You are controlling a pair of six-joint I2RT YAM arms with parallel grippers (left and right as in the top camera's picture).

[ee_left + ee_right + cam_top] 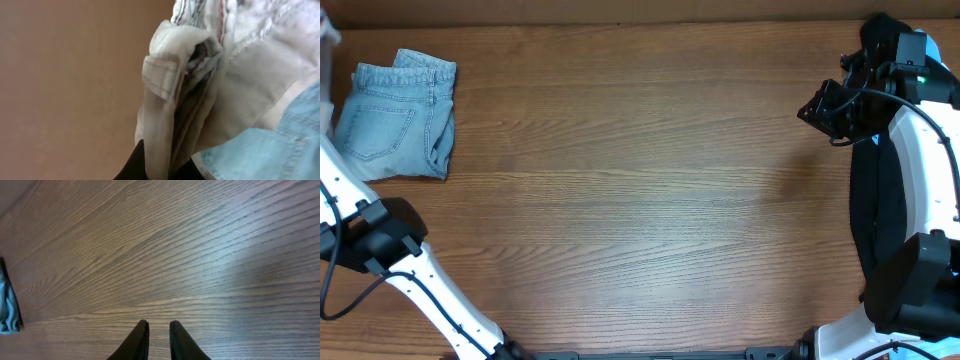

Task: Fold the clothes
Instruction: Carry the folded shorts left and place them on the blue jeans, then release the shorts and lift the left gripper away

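Observation:
The clothes [240, 75], a pair of cream cotton shorts with a stitched waistband, fill the left wrist view and hang bunched up. My left gripper [166, 149] is shut on a fold of this fabric, which runs up between the two black fingers. In the overhead view this gripper and the shorts lie beyond the left edge; only the left arm [380, 240] shows. My right gripper [825, 112] hovers over bare wood at the far right. In its wrist view the right gripper [160, 322] stands slightly open, with nothing between the fingers.
Folded light-blue denim shorts [395, 115] lie at the table's back left corner. The denim shorts [265, 145] also show just beneath the cream fabric, and their edge [7, 305] appears at the left of the right wrist view. The wooden table [640, 190] spans the middle.

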